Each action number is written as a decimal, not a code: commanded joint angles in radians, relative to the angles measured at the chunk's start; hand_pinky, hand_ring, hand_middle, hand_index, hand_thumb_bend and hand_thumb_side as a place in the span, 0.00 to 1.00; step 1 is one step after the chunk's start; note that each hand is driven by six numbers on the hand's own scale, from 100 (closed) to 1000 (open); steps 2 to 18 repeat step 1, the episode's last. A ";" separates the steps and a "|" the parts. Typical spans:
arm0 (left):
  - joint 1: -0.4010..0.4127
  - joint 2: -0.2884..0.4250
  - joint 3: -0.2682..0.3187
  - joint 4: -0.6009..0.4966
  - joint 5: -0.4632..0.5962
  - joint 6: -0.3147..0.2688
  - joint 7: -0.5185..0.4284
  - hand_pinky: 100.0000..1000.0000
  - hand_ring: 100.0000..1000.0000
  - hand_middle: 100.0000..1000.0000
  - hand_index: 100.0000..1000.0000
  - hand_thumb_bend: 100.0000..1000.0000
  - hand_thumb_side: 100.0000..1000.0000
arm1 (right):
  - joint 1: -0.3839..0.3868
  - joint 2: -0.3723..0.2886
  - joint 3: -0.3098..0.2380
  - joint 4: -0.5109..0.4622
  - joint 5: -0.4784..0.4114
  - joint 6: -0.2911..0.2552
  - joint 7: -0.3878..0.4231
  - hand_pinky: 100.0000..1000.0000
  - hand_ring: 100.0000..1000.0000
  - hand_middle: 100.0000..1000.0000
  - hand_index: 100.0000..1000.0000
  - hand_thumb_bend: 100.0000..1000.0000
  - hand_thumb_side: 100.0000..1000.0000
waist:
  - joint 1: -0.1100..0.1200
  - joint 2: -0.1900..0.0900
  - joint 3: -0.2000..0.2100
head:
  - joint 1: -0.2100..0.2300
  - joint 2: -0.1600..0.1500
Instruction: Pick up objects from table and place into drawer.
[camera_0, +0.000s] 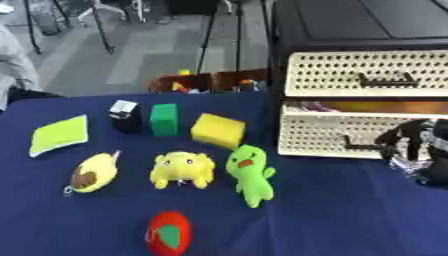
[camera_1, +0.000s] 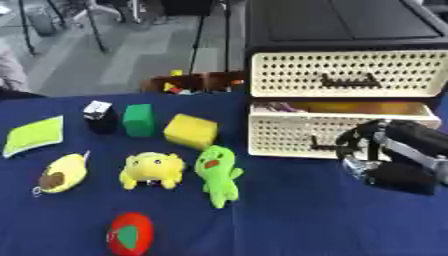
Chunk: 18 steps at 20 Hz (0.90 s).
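**Robot hand at a part-open drawer**

The right hand, fingers curled and holding nothing, sits beside the lower drawer, which stands slightly open. Left of it, on the blue table, lie a green plush, yellow plush, avocado toy, red toy, yellow block and green block.

Twin head views down onto table
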 joint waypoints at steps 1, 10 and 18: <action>-0.007 0.013 0.009 -0.013 -0.008 -0.002 0.005 0.41 0.65 0.65 0.86 0.26 0.82 | 0.014 0.006 -0.043 -0.022 0.048 -0.053 -0.101 0.24 0.52 0.66 0.83 0.00 1.00 | -0.002 -0.026 -0.002 | 0.013 0.013; -0.007 0.013 0.009 -0.013 -0.008 -0.002 0.005 0.41 0.65 0.65 0.86 0.26 0.82 | 0.014 0.006 -0.043 -0.022 0.048 -0.053 -0.101 0.24 0.52 0.66 0.83 0.00 1.00 | -0.002 -0.026 -0.002 | 0.013 0.013; -0.007 0.013 0.009 -0.013 -0.008 -0.002 0.005 0.41 0.65 0.65 0.86 0.26 0.82 | 0.014 0.006 -0.043 -0.022 0.048 -0.053 -0.101 0.24 0.52 0.66 0.83 0.00 1.00 | -0.002 -0.026 -0.002 | 0.013 0.013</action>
